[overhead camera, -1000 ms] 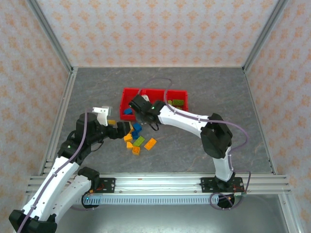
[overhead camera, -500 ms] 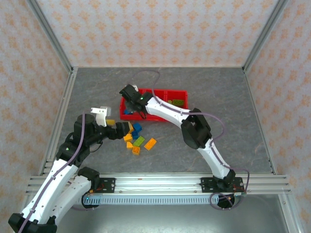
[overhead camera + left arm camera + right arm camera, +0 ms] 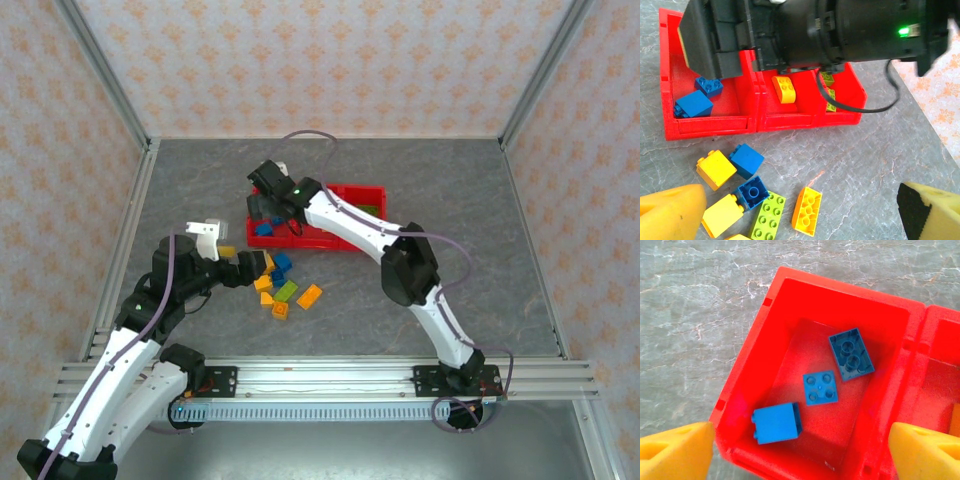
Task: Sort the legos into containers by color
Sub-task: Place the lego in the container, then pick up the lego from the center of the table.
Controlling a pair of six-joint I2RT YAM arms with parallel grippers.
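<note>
Sorting is partly done: three blue legos point(image 3: 820, 388) lie in the leftmost of the red containers point(image 3: 840, 290), yellow and green in the others, while several loose bricks point(image 3: 747, 161) wait on the table point(image 3: 880, 150) — right gripper point(image 3: 800, 450) over that bin and left gripper point(image 3: 800, 215) both spread wide, empty.

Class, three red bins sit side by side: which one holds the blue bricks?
The left end bin, seen from the left wrist: it holds blue bricks. The middle bin has an orange-yellow brick, the right bin green bricks.

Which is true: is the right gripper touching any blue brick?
Apart. Right wrist view: bare red bin separates the right gripper fingers from the blue bricks.
</note>
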